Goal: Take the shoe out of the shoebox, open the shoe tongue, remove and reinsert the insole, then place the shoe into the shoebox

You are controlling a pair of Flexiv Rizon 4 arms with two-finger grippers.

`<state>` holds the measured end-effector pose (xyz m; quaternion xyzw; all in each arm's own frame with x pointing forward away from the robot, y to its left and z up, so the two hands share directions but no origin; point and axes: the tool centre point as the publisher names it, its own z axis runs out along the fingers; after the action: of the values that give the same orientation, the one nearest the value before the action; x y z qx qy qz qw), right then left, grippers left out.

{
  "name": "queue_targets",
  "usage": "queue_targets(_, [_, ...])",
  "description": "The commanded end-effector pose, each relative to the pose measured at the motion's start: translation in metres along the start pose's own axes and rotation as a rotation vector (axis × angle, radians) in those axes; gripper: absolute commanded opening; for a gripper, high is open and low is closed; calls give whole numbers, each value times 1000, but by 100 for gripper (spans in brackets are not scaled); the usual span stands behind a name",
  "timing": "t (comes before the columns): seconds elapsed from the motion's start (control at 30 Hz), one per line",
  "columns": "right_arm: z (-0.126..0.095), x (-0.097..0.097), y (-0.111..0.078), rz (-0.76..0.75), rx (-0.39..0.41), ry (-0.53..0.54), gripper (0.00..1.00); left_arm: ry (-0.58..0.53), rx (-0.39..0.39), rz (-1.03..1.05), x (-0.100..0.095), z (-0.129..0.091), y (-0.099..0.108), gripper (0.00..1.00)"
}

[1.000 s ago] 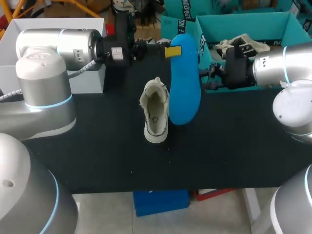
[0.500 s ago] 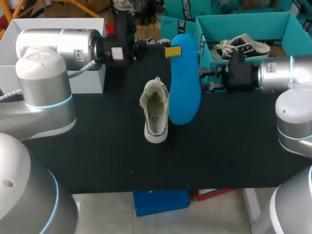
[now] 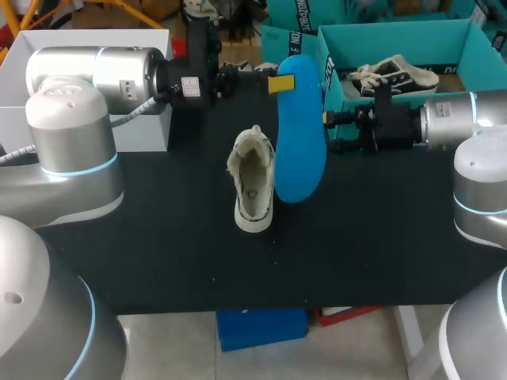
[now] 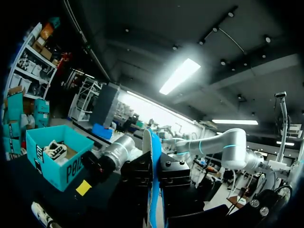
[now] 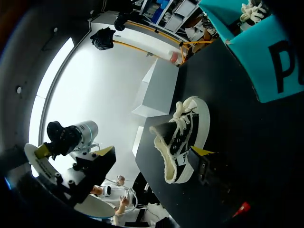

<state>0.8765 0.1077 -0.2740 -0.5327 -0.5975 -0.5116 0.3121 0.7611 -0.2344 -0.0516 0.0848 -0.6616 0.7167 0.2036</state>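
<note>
The right gripper has turned in place just beside the blue insole, its fingers spread and holding nothing. The left gripper stays clamped on the insole's top end, keeping it upright above the table — the shoe sits beside it, opening upward.

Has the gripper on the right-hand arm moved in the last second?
Yes. The right gripper has turned in place beside the blue insole held by the left gripper.
</note>
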Motion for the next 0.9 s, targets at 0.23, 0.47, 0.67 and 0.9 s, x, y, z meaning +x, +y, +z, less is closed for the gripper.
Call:
queue_targets(0.23, [1, 1, 4, 17, 49, -24, 100, -3, 2, 2, 0, 1, 1, 0])
queue_targets(0.47, [1, 1, 4, 17, 49, -24, 100, -9, -31, 83, 1, 2, -1, 0])
queue_targets(0.67, [1, 1, 4, 17, 49, -24, 100, -44, -108, 397, 10, 0, -2, 0])
queue_targets(0.9, [1, 1, 4, 17, 49, -24, 100, -83, -179, 732, 23, -8, 18, 0])
